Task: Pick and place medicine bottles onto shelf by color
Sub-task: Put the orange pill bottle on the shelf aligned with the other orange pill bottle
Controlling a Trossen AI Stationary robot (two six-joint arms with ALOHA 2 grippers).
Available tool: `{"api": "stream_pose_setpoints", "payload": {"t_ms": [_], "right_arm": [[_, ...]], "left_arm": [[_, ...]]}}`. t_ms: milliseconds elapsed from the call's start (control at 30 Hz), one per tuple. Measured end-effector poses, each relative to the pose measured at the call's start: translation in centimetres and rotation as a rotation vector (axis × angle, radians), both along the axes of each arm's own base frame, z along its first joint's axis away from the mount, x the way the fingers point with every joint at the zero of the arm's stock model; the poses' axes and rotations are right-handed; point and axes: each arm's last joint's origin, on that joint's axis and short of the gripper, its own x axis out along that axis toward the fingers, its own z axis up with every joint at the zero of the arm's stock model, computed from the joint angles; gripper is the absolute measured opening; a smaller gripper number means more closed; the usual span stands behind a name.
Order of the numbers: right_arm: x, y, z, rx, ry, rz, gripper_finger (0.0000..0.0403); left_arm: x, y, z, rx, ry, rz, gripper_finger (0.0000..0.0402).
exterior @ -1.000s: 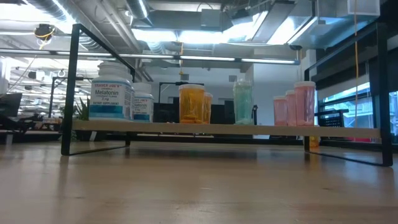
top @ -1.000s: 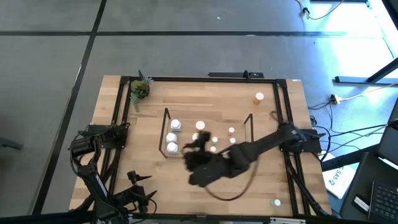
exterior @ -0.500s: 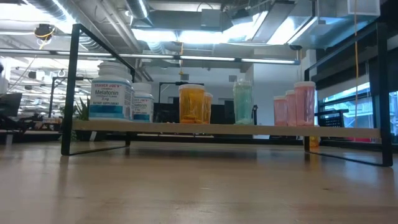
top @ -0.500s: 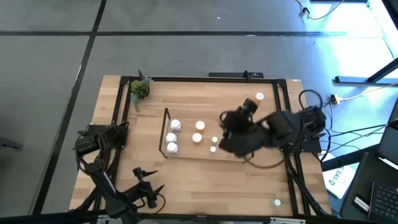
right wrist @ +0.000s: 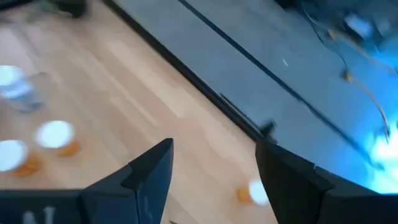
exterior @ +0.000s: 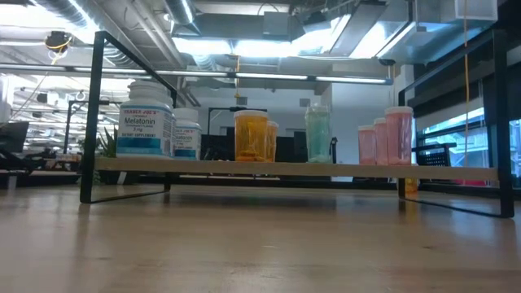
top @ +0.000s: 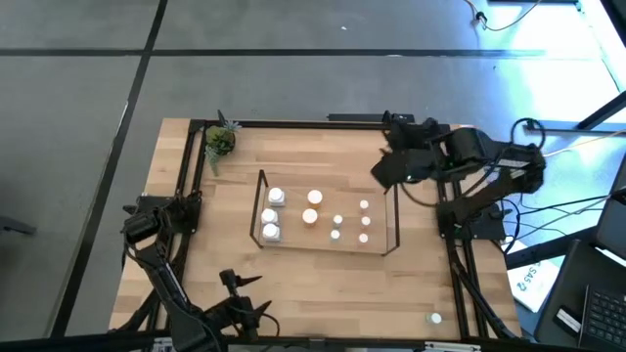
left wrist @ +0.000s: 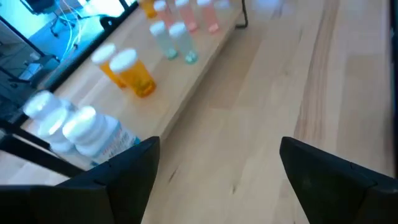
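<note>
The shelf (top: 328, 217) sits mid-table with its bottles in colour groups: from the low view I read two white bottles (exterior: 146, 128) at one end, then the orange bottles (exterior: 251, 135), a teal bottle (exterior: 317, 132), and the pink bottles (exterior: 389, 134) at the other end. From above I count ten white caps on it, and nothing on the shelf has shifted over the last second.

What has changed is my right arm. A second ago it was stretched high above the near edge of the shelf; half a second ago it was lifting back over the pink end; now the right gripper (top: 389, 168) hangs up near the far right corner of the table, clear of the shelf. Its fingers (right wrist: 146, 177) stand apart with nothing between them. In its wrist view a loose orange bottle (right wrist: 252, 193) stands on the bare wood beyond the fingers; from above I cannot see that bottle, the arm covers that spot.

One more white-capped bottle (top: 435, 318) sits alone at the near right edge of the table, well apart from everything.

My left gripper (top: 243, 295) is moving at the near left edge, jaws spread wide and empty, its camera looking along the shelf.
</note>
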Motion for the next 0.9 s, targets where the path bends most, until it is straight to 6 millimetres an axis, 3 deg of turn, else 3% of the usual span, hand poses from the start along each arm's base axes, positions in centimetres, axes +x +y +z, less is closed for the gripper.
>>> {"api": "stream_pose_setpoints", "payload": {"t_ms": [133, 333, 500, 667, 900], "right_arm": [[-2.6, -1.0, -2.6, 0.049, -0.023, -0.141, 0.0229], [-4.8, -2.2, -5.6, 0.087, -0.032, -0.296, 0.0229], [-5.3, -3.8, -7.8, 0.123, 0.026, -0.394, 0.0229], [-4.8, -5.9, -9.7, 0.289, 0.036, -0.474, 0.0229], [-5.4, -9.1, -11.2, 0.402, 0.076, -0.537, 0.0229]], "left_arm": [[0.2, -0.2, 1.6, 0.021, -0.033, -0.006, 0.0326], [0.7, -0.2, 3.9, 0.031, -0.088, -0.004, 0.0326], [1.3, 0.0, 4.6, 0.047, -0.077, -0.006, 0.0326], [2.1, 0.6, 4.6, 0.047, -0.067, 0.018, 0.0326], [2.5, 0.9, 4.5, 0.038, -0.019, 0.029, 0.0326]]}}
